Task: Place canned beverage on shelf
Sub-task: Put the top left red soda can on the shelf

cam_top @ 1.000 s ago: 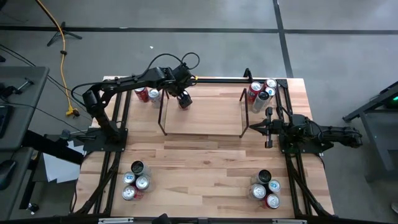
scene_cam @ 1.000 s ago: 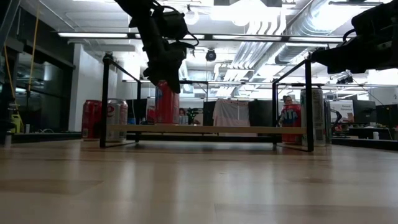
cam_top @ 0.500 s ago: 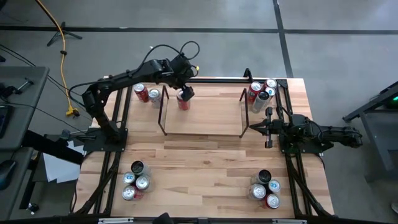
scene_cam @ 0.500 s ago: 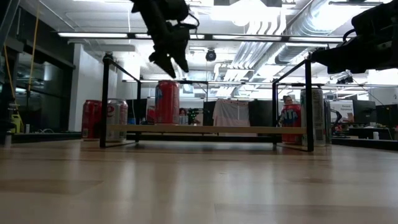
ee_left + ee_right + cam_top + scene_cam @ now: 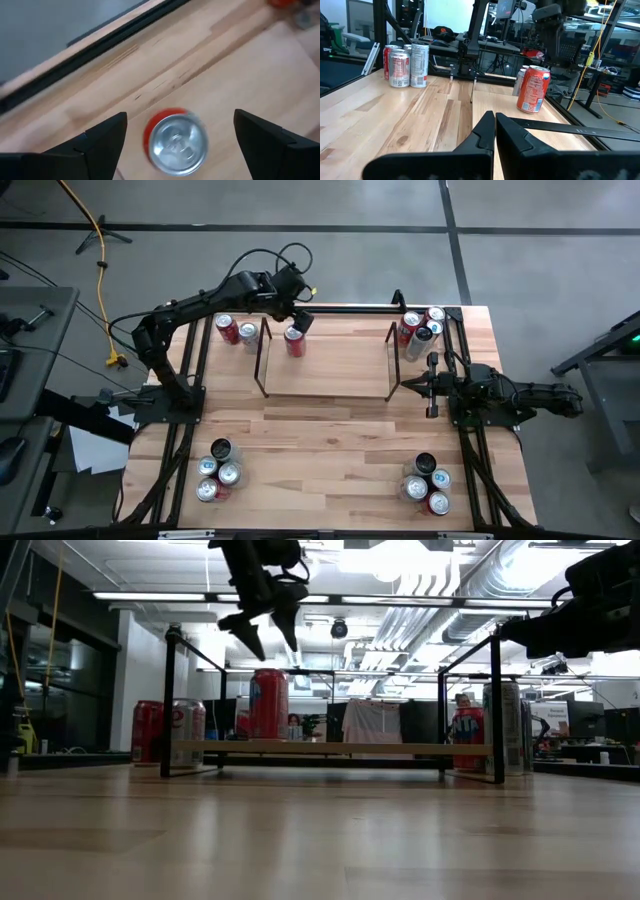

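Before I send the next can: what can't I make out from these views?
- Red can label: left wrist view shows only its blurred top.
- Shelf clear top: hardly visible in the high view.
- Rear-right cans' brands: too small from above, partly behind the shelf post in the low view.

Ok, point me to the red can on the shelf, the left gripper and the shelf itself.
red can [image 5: 294, 340], high view, on its top.
left gripper [image 5: 266, 630], low view, between its open fingertips.
shelf [image 5: 400, 748], low view, on its top's front edge.

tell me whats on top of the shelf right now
One upright red can stands on the shelf near its left end. The open left gripper hangs above it, clear of it. Nothing else shows on its top.
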Robot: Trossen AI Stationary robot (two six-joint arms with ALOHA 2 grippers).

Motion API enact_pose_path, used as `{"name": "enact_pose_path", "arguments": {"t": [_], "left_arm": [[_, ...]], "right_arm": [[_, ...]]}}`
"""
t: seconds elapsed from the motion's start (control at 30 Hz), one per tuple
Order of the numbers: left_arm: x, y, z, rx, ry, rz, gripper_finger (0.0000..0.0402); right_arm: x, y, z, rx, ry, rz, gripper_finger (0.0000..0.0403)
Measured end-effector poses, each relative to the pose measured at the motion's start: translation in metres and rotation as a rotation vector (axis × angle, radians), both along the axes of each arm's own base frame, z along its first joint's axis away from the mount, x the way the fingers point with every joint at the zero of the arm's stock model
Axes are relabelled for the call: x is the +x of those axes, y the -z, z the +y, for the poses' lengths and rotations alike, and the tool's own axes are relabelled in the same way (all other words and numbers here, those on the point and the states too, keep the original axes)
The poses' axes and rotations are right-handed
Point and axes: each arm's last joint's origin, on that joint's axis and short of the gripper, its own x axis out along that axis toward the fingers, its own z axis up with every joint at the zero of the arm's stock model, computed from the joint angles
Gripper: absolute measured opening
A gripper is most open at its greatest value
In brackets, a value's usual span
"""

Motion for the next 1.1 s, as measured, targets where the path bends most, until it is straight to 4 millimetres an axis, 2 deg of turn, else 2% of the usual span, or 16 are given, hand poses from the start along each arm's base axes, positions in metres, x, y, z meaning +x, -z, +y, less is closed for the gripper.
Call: {"name": "enact_pose_path", "arguments": {"t": [0.23, 0.67, 1.0, 1.1], "left_arm": [[0.002, 0.011, -0.007, -0.056, -0.083, 0.016, 0.0317], [0.007, 0.011, -0.017, -0.011, -0.224, 0.001, 0.0317], [0.012, 0.043, -0.026, -0.047, -0.320, -0.011, 0.0317], [0.013, 0.046, -0.027, -0.050, -0.331, -0.031, 0.0317]], "right_arm": [[0.000, 0.000, 0.000, 0.000, 0.000, 0.000, 0.0000], [0.000, 0.000, 0.000, 0.000, -0.001, 0.000, 0.0000], [0.000, 0.000, 0.000, 0.000, 0.000, 0.000, 0.0000], [0.000, 0.000, 0.000, 0.000, 0.000, 0.000, 0.0000]]}}
